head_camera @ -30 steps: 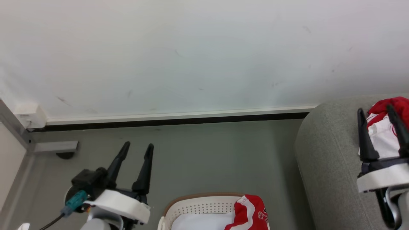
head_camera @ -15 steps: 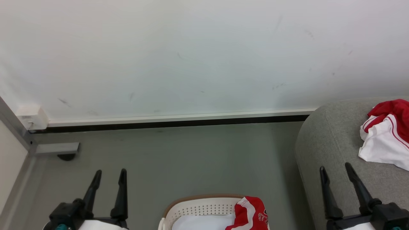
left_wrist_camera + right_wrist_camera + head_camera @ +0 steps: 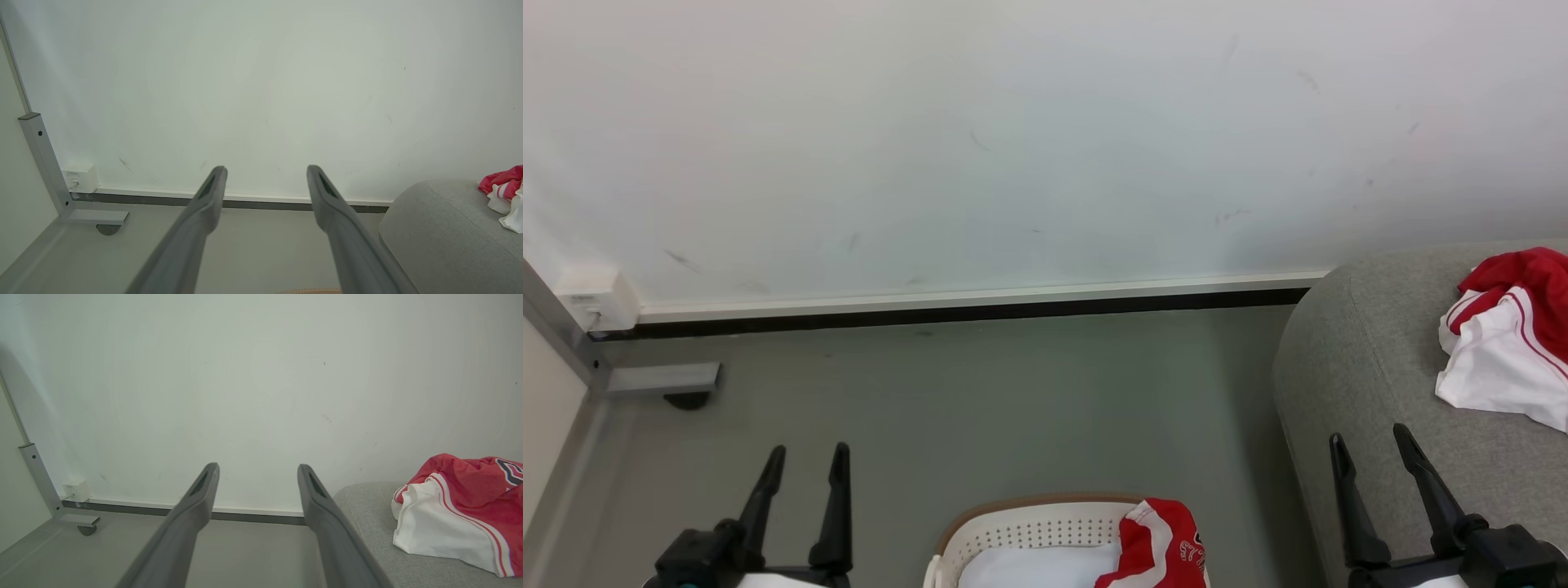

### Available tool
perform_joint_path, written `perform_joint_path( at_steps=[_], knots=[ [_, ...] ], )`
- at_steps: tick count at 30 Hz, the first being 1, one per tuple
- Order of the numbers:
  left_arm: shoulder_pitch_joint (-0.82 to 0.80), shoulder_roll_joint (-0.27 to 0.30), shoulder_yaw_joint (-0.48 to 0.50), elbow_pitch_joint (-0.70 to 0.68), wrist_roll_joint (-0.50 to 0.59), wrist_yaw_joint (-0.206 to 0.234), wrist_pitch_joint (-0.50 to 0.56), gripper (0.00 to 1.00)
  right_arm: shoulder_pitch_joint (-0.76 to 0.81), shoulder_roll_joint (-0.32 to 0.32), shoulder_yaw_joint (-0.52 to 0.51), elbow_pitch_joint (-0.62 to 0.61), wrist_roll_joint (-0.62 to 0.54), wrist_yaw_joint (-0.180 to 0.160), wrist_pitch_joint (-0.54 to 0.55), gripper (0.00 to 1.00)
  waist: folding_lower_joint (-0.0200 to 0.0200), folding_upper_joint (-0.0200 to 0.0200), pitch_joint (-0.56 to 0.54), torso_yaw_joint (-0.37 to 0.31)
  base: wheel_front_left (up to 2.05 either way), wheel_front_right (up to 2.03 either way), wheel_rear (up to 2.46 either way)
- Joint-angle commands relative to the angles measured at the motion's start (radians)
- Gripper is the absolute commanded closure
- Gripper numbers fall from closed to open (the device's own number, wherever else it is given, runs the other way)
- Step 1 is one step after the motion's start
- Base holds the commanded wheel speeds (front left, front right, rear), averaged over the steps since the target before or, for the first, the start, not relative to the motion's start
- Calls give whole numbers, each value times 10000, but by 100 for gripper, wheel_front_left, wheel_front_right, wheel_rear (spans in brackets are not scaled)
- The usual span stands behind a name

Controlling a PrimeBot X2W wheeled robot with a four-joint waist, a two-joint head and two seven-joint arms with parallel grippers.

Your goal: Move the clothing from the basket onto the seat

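In the head view, open grey floor (image 3: 1013, 392) spans the middle of the frame, between the wall (image 3: 1013, 147) above and the basket (image 3: 1029, 523) at bottom centre. At the left edge a metal frame foot (image 3: 662, 378) juts onto the floor. The seat (image 3: 1356, 359) blocks the right side. A red-and-white garment (image 3: 1503, 351) takes up its upper right, with bare cushion below. A red garment (image 3: 1160, 543) covers the basket's right rim.

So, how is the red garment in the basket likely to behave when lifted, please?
Probably floppy: the red garment slumps in folds at the basket side, so it should sag and trail. Likely light, looking like thin cloth; it may drag there.
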Motion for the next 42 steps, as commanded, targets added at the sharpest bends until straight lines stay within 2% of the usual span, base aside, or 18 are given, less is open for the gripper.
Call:
perform_joint_path(
  at_steps=[1,27,35,42],
  knots=[
    [17,-19,43,16,138,-40,-1,0,-64,24,-18,-41,4,-25,-20,0,0,0,1,6,0,0,0],
    [-238,-129,28,210,375,-157,-1,0,-247,35,189,95,261,-26,-21,0,0,0,178,-118,0,0,0],
    [-345,-69,-175,254,257,-161,-1,0,-418,31,147,86,267,-24,-20,0,0,0,483,-689,0,0,0],
    [-722,153,-901,443,23,-162,-1,0,-615,33,-150,-24,480,-26,-21,0,0,0,1137,-1459,0,0,0]
  ],
)
